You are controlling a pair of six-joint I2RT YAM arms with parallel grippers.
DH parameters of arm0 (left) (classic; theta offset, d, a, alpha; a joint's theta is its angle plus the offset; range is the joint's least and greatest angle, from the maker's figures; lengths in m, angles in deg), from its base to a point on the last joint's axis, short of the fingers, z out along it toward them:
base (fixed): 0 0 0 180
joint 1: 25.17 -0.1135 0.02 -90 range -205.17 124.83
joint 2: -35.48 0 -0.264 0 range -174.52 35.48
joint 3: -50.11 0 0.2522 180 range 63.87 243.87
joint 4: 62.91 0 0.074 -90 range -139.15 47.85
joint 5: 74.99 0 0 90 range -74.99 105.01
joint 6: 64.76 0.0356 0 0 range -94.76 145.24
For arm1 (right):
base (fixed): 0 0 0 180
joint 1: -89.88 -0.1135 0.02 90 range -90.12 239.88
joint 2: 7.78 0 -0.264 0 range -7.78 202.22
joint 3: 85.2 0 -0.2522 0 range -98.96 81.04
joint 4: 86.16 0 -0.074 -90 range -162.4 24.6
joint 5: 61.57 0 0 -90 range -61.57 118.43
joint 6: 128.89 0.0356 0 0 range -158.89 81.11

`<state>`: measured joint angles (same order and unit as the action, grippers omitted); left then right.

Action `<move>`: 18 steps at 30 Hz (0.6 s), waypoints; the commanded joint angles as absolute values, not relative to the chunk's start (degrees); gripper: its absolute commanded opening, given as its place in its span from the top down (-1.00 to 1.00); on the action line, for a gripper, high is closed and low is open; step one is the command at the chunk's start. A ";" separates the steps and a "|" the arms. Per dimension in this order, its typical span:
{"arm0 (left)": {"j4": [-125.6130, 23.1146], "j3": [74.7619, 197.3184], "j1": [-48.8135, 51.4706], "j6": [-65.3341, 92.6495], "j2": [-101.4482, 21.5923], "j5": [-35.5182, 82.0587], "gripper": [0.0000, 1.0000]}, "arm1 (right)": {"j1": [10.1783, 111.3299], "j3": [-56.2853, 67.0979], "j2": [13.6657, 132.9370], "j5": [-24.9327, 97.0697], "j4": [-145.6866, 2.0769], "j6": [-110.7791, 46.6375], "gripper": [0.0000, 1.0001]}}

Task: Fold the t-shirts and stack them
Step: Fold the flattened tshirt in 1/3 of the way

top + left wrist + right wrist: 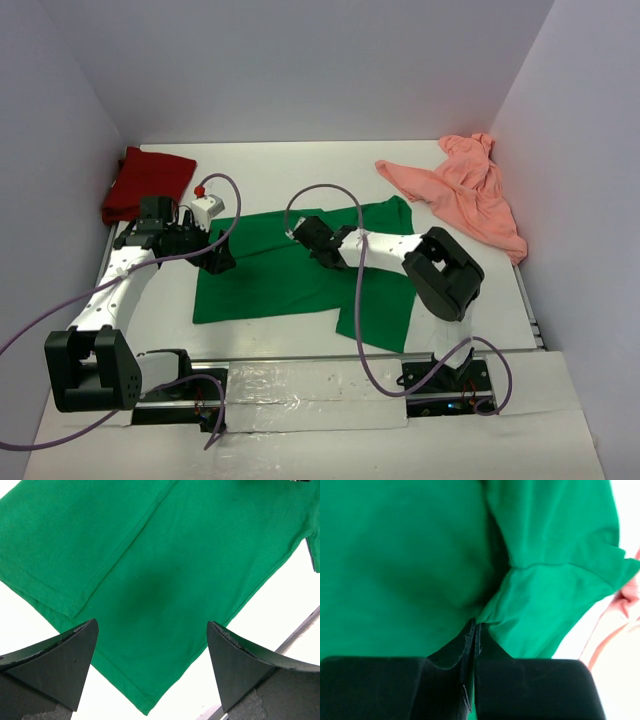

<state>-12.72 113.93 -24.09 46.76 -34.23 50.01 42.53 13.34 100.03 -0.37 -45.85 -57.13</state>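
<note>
The right gripper has its jaws pressed together on a pinch of the green t-shirt, and the cloth puckers at the tips. The left gripper hangs with jaws spread wide over the shirt's hem corner, gripping nothing. The shirt lies spread mid-worktop, towards the near edge. The dark red t-shirt sits in the far left corner, and the salmon-pink t-shirt lies crumpled by the far right corner. It looks light, limp stuff that will sag and drag, so it is best taken at hems and corners, with both layers pinched.
</note>
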 commanded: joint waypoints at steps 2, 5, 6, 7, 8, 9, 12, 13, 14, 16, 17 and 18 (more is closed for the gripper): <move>-12.23 114.23 -23.76 47.65 -32.72 52.54 -0.99 | 41.98 9.24 99.62 5.92 -41.03 -54.27 1.00; -12.14 114.23 -23.76 47.82 -32.90 52.71 -0.99 | 41.80 7.92 100.33 10.22 -38.74 -53.56 0.85; -12.06 114.23 -23.76 47.83 -32.90 52.71 -0.99 | 41.80 7.48 100.33 13.45 -37.78 -53.65 0.81; -12.14 114.23 -23.76 47.74 -32.90 52.71 -0.99 | 41.72 7.39 100.06 14.01 -37.68 -53.48 0.67; -12.06 114.23 -23.76 47.65 -32.99 52.63 -0.99 | 41.72 7.30 99.89 14.54 -37.60 -53.30 0.57; -11.88 114.23 -23.76 47.74 -33.08 52.71 -0.99 | 41.63 7.30 99.63 16.37 -37.42 -53.47 0.46; -11.62 114.41 -23.76 48.09 -33.16 53.33 -0.99 | 41.72 7.21 98.75 19.45 -36.90 -53.56 0.21; -11.44 114.50 -23.76 48.26 -33.16 53.50 -0.99 | 41.72 7.04 98.31 22.25 -36.46 -53.82 0.19; -11.18 114.58 -23.76 48.61 -33.16 53.77 -0.99 | 41.72 7.21 97.87 23.58 -36.37 -54.26 0.18; -10.39 114.67 -23.76 49.66 -33.25 54.73 -0.99 | 41.80 8.26 96.29 25.26 -38.02 -54.53 0.17; -10.12 114.67 -23.76 50.19 -33.17 55.87 -0.99 | 41.89 9.05 93.67 24.65 -39.25 -54.62 0.17; -9.86 114.76 -23.76 50.72 -33.16 56.49 -0.99 | 41.89 11.15 91.82 23.43 -42.57 -54.97 0.17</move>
